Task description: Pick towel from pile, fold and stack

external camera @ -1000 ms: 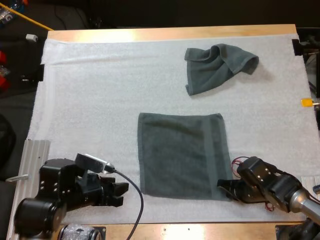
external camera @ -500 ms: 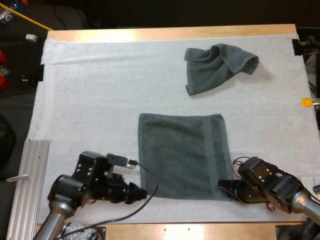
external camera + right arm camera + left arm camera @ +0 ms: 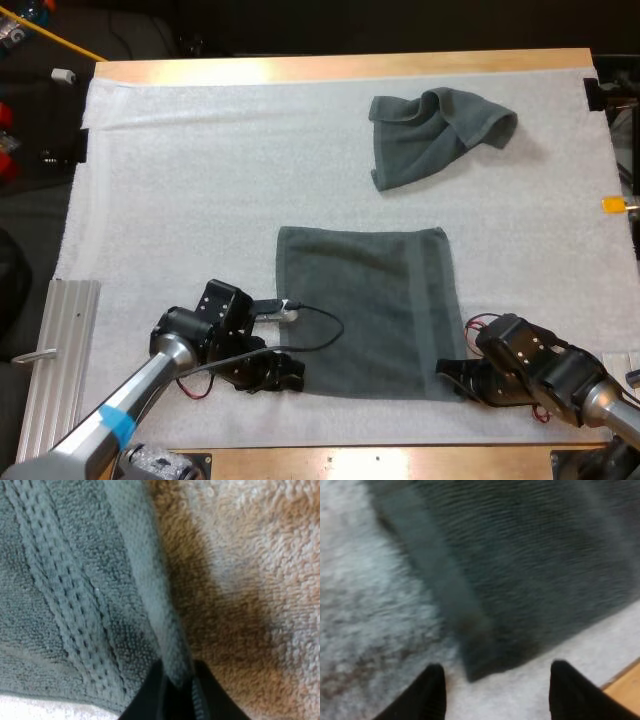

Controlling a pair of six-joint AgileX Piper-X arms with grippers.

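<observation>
while the fold step is being set up, the left gripper (image 3: 497, 669) is hovering released at the near left corner of the flat dark grey-green cloth towel (image 3: 365, 310), one finger standing to each side of that corner. the right gripper (image 3: 178, 686) is clenching the towel's near right hem. the towel is lying spread at the near middle of the white textured mat (image 3: 200, 190). judged next move: the left fingers are needing to close on their corner before both arms lift. farther off, the crumpled dark grey-green towel (image 3: 432, 135) is lying at the far right.
</observation>
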